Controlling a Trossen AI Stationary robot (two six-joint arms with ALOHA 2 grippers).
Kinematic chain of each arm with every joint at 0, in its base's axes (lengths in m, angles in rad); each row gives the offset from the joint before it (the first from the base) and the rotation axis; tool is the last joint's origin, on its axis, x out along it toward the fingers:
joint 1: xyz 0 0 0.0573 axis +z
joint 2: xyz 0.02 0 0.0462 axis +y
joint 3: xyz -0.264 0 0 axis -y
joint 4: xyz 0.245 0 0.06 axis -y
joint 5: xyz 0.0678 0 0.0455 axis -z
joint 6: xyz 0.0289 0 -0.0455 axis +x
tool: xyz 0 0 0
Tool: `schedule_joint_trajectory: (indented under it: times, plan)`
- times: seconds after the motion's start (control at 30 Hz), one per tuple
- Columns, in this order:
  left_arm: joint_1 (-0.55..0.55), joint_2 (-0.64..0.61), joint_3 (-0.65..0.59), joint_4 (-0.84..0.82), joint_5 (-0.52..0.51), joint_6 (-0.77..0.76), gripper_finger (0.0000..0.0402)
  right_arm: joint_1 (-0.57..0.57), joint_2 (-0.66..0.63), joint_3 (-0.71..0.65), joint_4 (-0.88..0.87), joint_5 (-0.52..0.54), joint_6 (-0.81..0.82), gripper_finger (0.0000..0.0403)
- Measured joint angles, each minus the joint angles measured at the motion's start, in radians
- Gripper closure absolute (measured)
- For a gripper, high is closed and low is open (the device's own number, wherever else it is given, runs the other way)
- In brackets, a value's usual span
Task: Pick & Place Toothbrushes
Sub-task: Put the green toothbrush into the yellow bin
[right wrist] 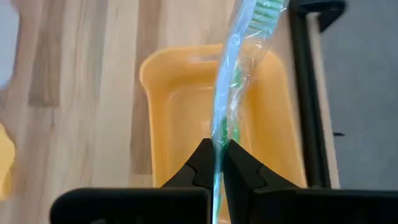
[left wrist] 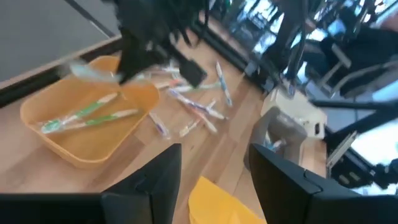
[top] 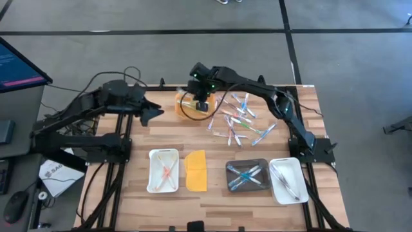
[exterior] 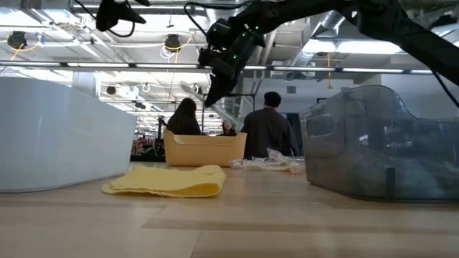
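I have the right gripper [right wrist: 216,163] over the yellow tray [top: 188,103] at the far middle of the tabletop [top: 212,196], its fingers clamped together on a green toothbrush [right wrist: 230,74] in a clear wrapper; in the right wrist view the brush hangs straight out from the fingertips above the tray's floor. In the left wrist view I can see at least two wrapped green-handled brushes [left wrist: 87,115] already lying inside that tray. The loose pile of toothbrushes [top: 238,119] in pink, blue and clear wrapping lies scattered on the wood just right of the yellow tray. The left gripper [left wrist: 214,171] hovers to the left of the tray, clear of everything, with its fingers apart and nothing between them. Along the near edge I see, from left to right, a white tray [top: 163,171] holding a few pink-orange brushes, a folded yellow cloth [top: 196,171] lying on the wood just beside it, a dark clear tray [top: 248,176] with blue brushes, and another white tray [top: 288,180] with pale ones. From the low view the right arm [exterior: 229,43] hangs above the yellow tray, and two people [exterior: 267,132] stand with their backs turned in the room beyond the tabletop.
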Motion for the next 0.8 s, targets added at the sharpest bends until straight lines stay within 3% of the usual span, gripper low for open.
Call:
schedule_joint_trajectory:
  times: [0.17,0.4,0.8]
  plan:
    - [0.0,-0.043,0.0,0.0,-0.029,-0.024,0.0221,0.006,0.022,0.003,0.009,0.0,-0.104,0.0397]
    - [0.0,-0.044,0.0,-0.001,-0.028,-0.047,0.0221,0.001,0.047,0.002,0.006,0.037,-0.439,0.0397]
    - [0.0,-0.035,0.0,-0.001,-0.019,-0.1,0.0221,-0.022,0.084,-0.044,0.013,0.004,-0.67,0.0397]
